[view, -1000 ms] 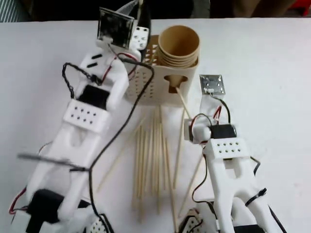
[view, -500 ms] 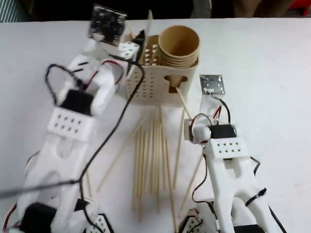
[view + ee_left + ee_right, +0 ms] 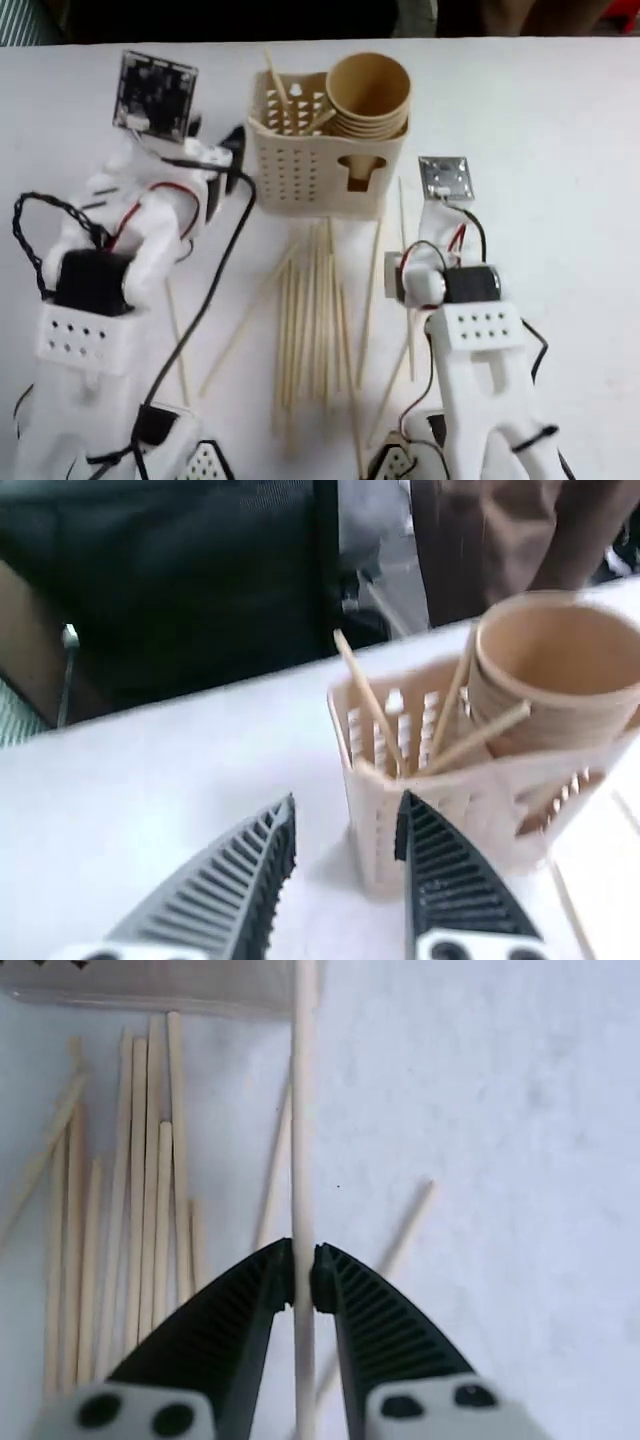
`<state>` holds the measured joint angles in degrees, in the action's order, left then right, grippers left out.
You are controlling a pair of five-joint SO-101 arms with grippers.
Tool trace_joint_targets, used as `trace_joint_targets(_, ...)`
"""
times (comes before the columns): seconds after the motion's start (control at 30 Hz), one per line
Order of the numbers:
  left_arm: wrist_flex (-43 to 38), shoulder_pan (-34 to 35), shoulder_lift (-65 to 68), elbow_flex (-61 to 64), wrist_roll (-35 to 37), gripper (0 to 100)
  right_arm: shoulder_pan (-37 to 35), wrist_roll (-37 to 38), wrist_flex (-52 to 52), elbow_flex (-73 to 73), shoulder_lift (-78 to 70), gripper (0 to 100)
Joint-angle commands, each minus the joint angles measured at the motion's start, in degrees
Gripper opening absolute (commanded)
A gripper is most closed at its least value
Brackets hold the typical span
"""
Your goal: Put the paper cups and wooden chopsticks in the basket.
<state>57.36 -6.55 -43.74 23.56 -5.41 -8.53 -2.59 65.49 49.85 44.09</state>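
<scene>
The cream perforated basket (image 3: 318,170) stands at the back of the table, with a stack of paper cups (image 3: 368,92) in its right end and a few wooden chopsticks (image 3: 283,95) leaning in its left end. Many loose chopsticks (image 3: 310,320) lie on the table in front of it. My left gripper (image 3: 228,160) sits just left of the basket, open and holding nothing; the left wrist view has the gripper (image 3: 345,825) before the basket (image 3: 450,790) and cups (image 3: 560,680). My right gripper (image 3: 303,1265) is shut on one chopstick (image 3: 303,1110), which points toward the basket, right of the pile (image 3: 404,262).
The white table (image 3: 540,110) has free room to the right of the basket and at the far left. Black cables (image 3: 215,270) trail from the left arm beside the loose chopsticks. Dark furniture stands behind the table's back edge.
My left arm has drawn back from over the basket to its left, leaving chopsticks standing inside. My right gripper has pulled its chopstick away from the basket's handle hole, and it now lies straighter.
</scene>
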Motion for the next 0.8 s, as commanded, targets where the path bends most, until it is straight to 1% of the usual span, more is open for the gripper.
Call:
trace_joint_targets(0.0,0.26,0.48,-5.32,5.45,-0.44,18,0.92,0.44,3.38,-2.64,5.67,1.8)
trace_joint_targets(0.13,0.26,0.48,-12.53,13.89,-0.44,18,0.92,0.97,6.81,-2.64,9.8,1.8)
trace_joint_targets(0.3,0.26,0.57,-23.25,25.23,-0.53,18,0.92,2.55,5.49,-4.04,12.88,1.8)
trace_joint_targets(0.53,0.18,0.57,-35.65,40.35,-0.53,18,0.57,2.55,4.7,-13.98,13.76,1.8)
trace_joint_targets(0.6,-0.79,0.75,-38.11,43.78,-0.53,18,0.48,2.46,4.7,-18.02,13.41,1.8)
trace_joint_targets(0.67,-2.46,2.59,-40.13,46.77,-0.44,18,0.31,2.46,4.7,-21.63,13.32,1.8)
trace_joint_targets(0.77,-6.24,5.49,-41.36,51.6,-0.09,18,-2.77,2.46,1.89,-26.02,13.32,1.8)
